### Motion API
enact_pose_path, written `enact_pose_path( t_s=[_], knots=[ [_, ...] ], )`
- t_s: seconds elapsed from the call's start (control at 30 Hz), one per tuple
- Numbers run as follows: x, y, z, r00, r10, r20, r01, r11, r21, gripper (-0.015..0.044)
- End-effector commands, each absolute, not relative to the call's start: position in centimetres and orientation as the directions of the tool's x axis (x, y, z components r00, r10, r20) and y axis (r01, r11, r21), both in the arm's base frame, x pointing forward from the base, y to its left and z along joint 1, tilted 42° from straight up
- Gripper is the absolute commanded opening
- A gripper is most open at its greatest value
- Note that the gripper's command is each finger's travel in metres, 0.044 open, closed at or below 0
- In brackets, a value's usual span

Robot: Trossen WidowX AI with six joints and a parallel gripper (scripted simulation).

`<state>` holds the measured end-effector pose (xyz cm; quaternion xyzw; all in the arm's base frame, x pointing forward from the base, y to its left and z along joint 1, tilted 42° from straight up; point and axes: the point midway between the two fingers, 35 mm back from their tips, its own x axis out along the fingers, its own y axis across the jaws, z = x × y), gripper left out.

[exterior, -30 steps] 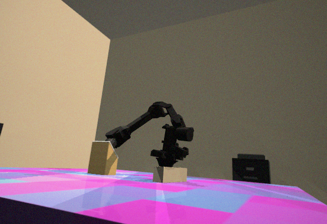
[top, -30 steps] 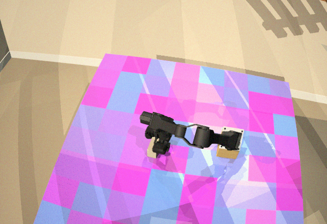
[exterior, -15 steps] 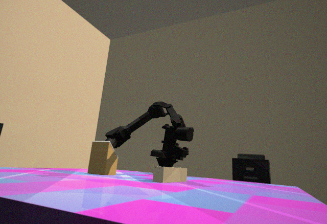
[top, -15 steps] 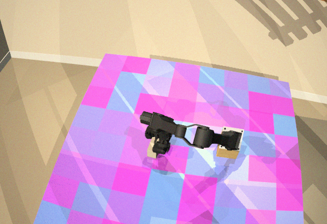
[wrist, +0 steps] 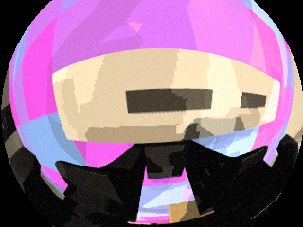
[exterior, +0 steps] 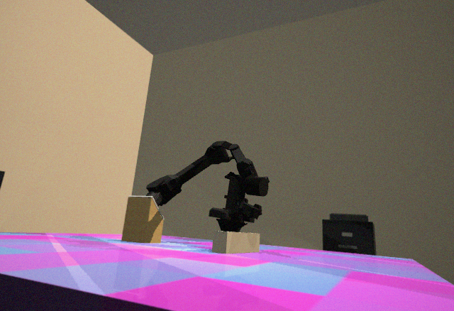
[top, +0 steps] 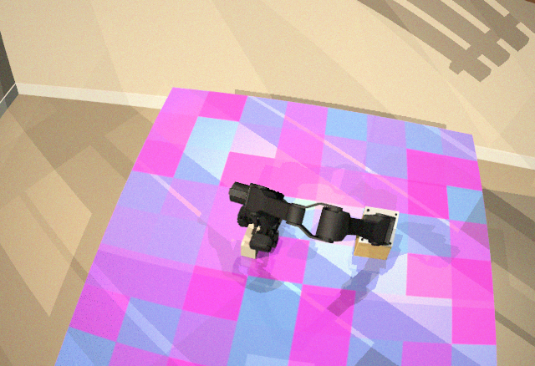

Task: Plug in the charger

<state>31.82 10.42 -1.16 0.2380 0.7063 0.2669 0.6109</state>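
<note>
The gripper [exterior: 234, 223] is pointed straight down over the cream power strip [exterior: 235, 242], which lies flat on the pink-and-blue checkered bench [exterior: 256, 285]. The fingers are clenched on a dark object directly above the power strip, presumably the charger [exterior: 231, 226], though its shape and prongs cannot be made out. In the wrist view, two dark slots are seen on the power strip's top face, a long one [wrist: 169, 100] and a shorter one [wrist: 254, 100] beside it. The arm's base is mounted on a tan block [exterior: 142, 219] standing apart from the power strip.
</note>
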Motion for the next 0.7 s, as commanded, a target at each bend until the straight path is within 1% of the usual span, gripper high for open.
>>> enact_pose_path(
  t_s=[0.0,0.67],
  knots=[
    [32.46,10.40,-1.02,-0.120,0.663,-0.738,-0.006,0.743,0.669,0.0000],
    [32.59,10.49,-1.13,-0.120,0.664,-0.738,-0.006,0.743,0.669,0.0000]
  ],
)
